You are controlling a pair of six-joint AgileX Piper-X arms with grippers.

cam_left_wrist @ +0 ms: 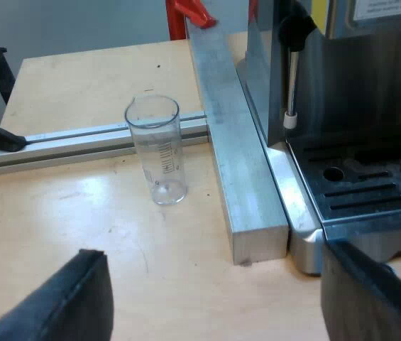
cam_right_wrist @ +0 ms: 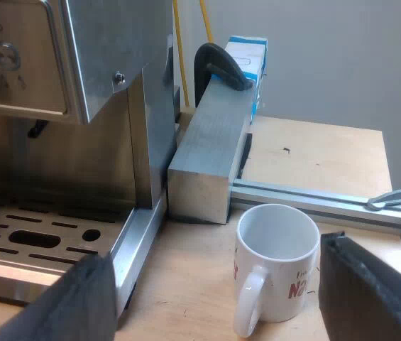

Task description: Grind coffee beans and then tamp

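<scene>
Both spread empty: left gripper (cam_left_wrist: pixel 211 259), measuring glass (cam_left_wrist: pixel 156 149) eleven o'clock; right gripper (cam_right_wrist: pixel 214 257), mug (cam_right_wrist: pixel 279 273) one o'clock; we should skirt each toward machine (cam_left_wrist: pixel 360 106).

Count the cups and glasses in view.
2. A measuring glass stands at the rail near the espresso machine; a mug stands by the metal block beside it. Others may be hidden.

Wrist pitched downward, the left gripper (cam_left_wrist: pixel 211 302) hangs just off the espresso machine (cam_left_wrist: pixel 349 85). Its fingers (cam_left_wrist: pixel 58 298) are spread wide and grip nothing; one sits over the machine's drip-tray corner. The right gripper (cam_right_wrist: pixel 214 291) is also beside the machine. Fingers (cam_right_wrist: pixel 370 291) wide apart, nothing clamped, one over the tray's edge.
</scene>
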